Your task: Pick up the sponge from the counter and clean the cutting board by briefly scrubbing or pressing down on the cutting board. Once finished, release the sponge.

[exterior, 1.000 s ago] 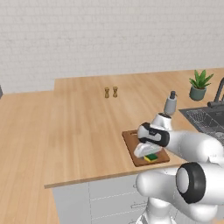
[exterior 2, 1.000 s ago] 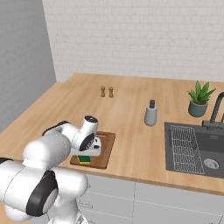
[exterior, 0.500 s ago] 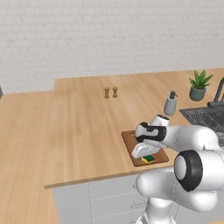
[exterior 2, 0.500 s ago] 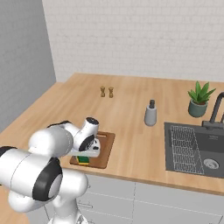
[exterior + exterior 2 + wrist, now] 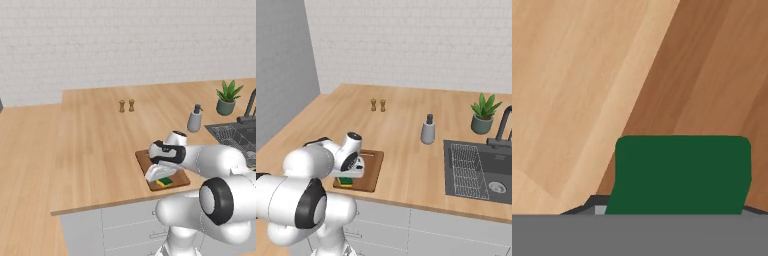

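The pincer (image 5: 163, 179) grips the sponge (image 5: 682, 172) on the cutting board (image 5: 372, 167).

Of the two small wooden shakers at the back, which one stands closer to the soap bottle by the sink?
The right-hand shaker of the pair: it stands on the side toward the soap bottle, while its twin stands beside it, farther off.

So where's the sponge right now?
The sponge sits on the cutting board, at the end nearest the counter's front edge, right under the robot's hand. The hand view shows its green top close up.
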### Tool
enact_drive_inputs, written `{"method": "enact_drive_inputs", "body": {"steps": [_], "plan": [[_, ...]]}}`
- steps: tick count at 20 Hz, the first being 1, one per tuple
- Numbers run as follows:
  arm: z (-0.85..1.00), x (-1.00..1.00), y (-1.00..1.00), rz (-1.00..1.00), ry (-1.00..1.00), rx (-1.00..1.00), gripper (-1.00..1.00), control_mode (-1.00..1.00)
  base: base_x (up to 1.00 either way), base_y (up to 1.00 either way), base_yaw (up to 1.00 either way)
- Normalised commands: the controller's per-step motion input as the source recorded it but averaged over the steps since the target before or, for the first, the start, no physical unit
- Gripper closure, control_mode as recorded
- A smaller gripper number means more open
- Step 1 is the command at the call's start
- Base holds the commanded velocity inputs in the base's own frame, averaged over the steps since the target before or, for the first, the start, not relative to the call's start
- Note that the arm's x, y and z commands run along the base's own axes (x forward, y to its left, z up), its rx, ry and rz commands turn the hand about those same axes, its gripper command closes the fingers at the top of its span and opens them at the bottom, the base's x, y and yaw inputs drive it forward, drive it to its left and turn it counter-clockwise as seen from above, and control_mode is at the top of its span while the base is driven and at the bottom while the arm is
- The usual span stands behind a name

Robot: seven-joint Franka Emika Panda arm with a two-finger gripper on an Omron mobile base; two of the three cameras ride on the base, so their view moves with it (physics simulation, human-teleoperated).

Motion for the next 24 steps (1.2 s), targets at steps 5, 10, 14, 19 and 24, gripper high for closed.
{"method": "enact_drive_inputs", "body": {"steps": [5,10,14,19,24], "plan": [[-0.12,-0.40,0.49,0.01,0.00,0.07,1.00,-1.00,0.00,0.00,0.00],[0.16,0.02,0.77,0.00,0.00,0.10,1.00,-1.00,0.00,0.00,0.00],[-0.16,0.37,1.00,0.00,0.00,0.04,1.00,-1.00,0.00,0.00,0.00],[-0.02,0.63,0.85,0.00,-0.06,0.00,1.00,-1.00,0.00,0.00,0.00],[0.01,0.18,0.36,0.00,-0.07,0.00,1.00,-1.00,0.00,0.00,0.00]]}}
